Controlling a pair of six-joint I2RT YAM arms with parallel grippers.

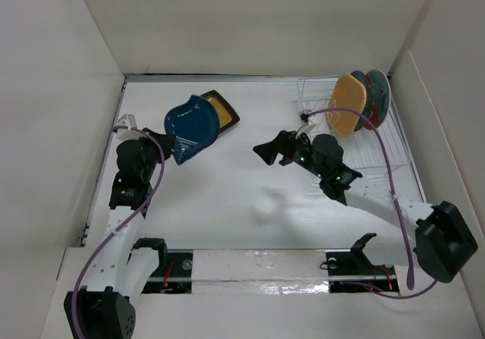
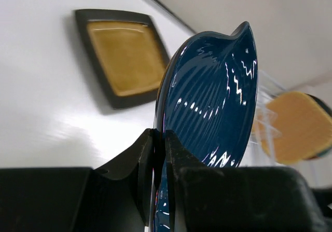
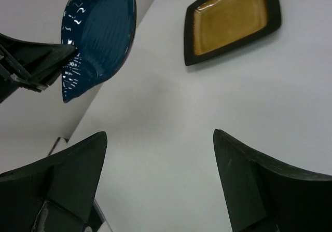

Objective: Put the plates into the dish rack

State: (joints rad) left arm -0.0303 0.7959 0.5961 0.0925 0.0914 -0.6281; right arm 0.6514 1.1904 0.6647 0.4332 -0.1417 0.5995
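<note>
My left gripper (image 1: 165,148) is shut on the rim of the glossy blue plate (image 1: 192,128) and holds it tilted above the table; the blue plate (image 2: 212,102) fills the left wrist view and also shows in the right wrist view (image 3: 98,35). The black-rimmed square plate with the mustard centre (image 1: 221,113) lies flat behind it, also in the wrist views (image 2: 122,55) (image 3: 233,20). My right gripper (image 1: 267,153) is open and empty at mid-table, pointing left. The white wire dish rack (image 1: 364,138) at the back right holds the tan wooden plate (image 1: 348,104), the dark teal plate (image 1: 369,96) and the red patterned plate (image 1: 379,100) upright.
White walls enclose the table on the left, back and right. A purple cable (image 1: 390,164) loops over the rack's front from the right arm.
</note>
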